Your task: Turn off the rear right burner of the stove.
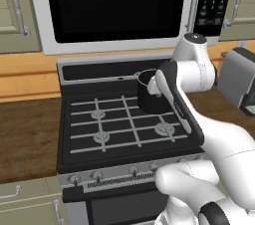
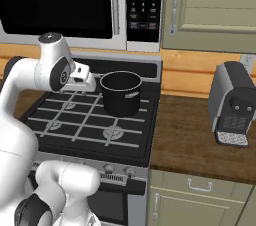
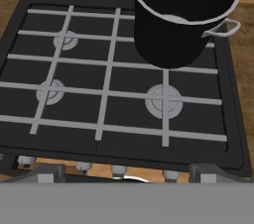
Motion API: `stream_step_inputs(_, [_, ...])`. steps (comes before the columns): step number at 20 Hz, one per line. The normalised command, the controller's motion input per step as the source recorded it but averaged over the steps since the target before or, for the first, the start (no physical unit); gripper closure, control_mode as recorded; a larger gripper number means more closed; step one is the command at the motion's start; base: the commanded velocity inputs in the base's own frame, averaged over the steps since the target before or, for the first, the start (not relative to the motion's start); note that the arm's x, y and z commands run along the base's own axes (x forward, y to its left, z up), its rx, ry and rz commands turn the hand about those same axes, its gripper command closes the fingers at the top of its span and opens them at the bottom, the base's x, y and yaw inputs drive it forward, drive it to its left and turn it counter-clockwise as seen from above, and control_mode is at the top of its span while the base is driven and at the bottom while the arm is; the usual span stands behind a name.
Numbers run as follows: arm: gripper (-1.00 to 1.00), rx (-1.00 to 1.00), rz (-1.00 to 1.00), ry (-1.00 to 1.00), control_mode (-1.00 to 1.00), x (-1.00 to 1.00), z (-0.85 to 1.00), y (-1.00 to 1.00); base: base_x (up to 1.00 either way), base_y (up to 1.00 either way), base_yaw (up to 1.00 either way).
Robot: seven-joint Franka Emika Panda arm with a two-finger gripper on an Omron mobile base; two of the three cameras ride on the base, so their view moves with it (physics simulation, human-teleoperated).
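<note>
On the left of the scene a dark brown wooden counter (image 1: 27,134) runs beside the wide black gas stove with grey grid grates (image 1: 119,119), which stands in the middle, under a large silver-framed microwave with a black door (image 1: 114,5). The stove has round grey burner heads; the front left one (image 3: 49,90) and the front right one (image 3: 163,100) are bare. On the rear right burner stands a black cylindrical pot with a thin silver rim and small loop handles (image 2: 120,92); it is upright and covers that burner fully. Along the front edge of the stove there is a silver strip with a row of small round knobs (image 1: 114,171), and in the hand view these knobs (image 3: 119,170) are seen near the bottom.

The white robot arm (image 1: 199,119) rises in front of the stove and bends over its right half. The two-finger gripper (image 3: 124,174) hangs above the front edge of the stove, looking down at the grates. Only its two grey tips show at the bottom of the hand view, well apart, and nothing is between them; it seems open.

To the right of the stove, on another brown counter (image 2: 200,140), stands a grey and black coffee machine (image 2: 232,102). Pale green cabinet doors with silver handles (image 2: 210,5) hang above it.
</note>
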Motion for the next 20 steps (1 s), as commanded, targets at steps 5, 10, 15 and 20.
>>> stream_step_inputs(5, [-1.0,0.0,0.0,0.0,-1.0,0.0,0.0,-0.01,0.0,0.0,0.0])
stream_step_inputs(10, [-1.0,0.0,0.0,0.0,-1.0,0.0,0.0,0.0,0.0,0.0,0.0])
stream_step_inputs(15, [-1.0,0.0,0.0,0.0,-1.0,0.0,0.0,0.0,0.0,0.0,0.0])
stream_step_inputs(20, [-1.0,0.0,0.0,0.0,1.0,-0.01,0.0,0.01,-0.08,0.13,0.0])
